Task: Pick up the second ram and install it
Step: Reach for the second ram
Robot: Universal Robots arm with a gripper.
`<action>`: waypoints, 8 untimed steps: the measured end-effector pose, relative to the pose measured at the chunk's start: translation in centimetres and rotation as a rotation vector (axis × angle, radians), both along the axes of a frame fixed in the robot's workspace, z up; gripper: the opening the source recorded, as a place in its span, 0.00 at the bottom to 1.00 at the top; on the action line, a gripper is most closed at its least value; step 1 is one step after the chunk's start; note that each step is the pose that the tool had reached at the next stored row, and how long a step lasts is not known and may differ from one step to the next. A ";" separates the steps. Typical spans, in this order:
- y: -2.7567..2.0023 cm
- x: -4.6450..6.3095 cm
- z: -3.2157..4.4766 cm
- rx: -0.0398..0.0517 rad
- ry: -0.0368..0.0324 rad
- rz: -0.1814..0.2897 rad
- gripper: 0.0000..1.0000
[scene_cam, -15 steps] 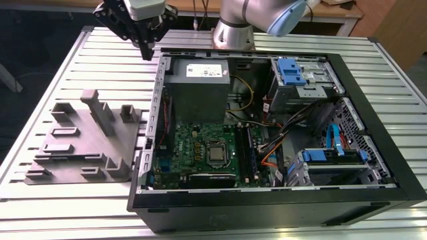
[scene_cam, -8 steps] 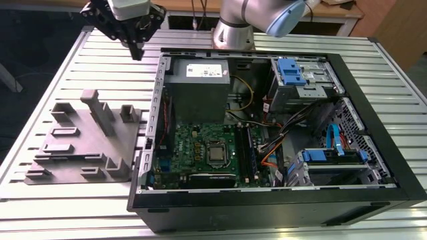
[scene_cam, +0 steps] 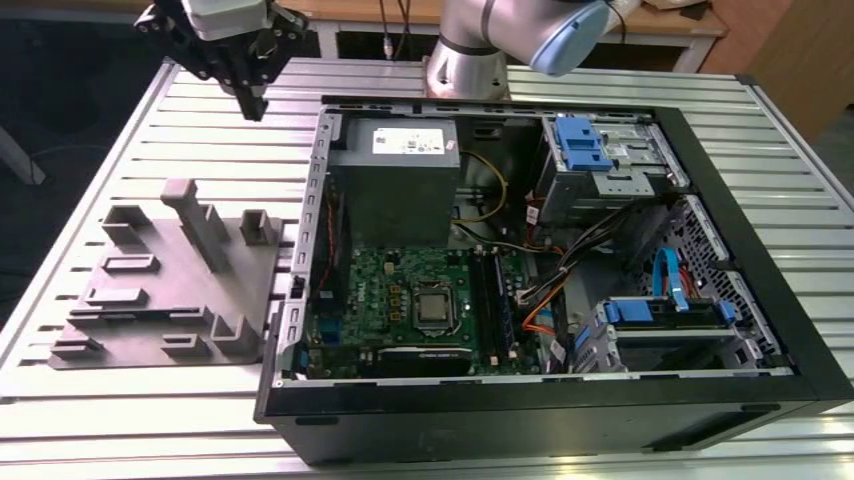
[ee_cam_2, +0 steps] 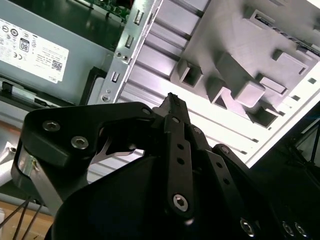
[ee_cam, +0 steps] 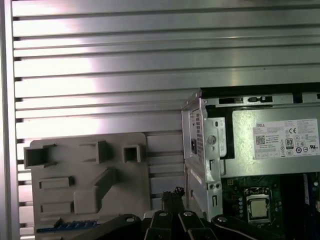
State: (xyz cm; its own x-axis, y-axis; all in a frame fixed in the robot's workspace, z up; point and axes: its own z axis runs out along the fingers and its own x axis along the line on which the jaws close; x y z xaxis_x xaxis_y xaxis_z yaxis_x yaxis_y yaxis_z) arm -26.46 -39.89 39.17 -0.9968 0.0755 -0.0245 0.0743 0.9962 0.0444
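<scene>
Hovering over the slotted metal table [scene_cam: 107,420], fingers pressed together and empty, the gripper [scene_cam: 251,106] hangs beside the open computer case [scene_cam: 534,415]; the second ram [ee_cam: 67,228] lies in the grey fixture [scene_cam: 147,300].

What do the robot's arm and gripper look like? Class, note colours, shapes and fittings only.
The arm is a smooth silver-grey tube with a rounded light blue joint cap. The gripper is matt black: flat, angular linkage bars, drilled with small holes and fastened by silver hex-socket screws, narrowing to a slim tip. In the exterior view a pale grey block sits above it.
</scene>
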 end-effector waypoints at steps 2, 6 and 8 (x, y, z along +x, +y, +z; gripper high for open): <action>0.00 -0.5 -0.01 0.0000 0.0000 0.000 0.07; 0.00 -1.6 -0.04 -0.0001 0.0001 0.000 0.07; 0.00 -2.1 -0.05 0.0000 0.0000 0.000 0.07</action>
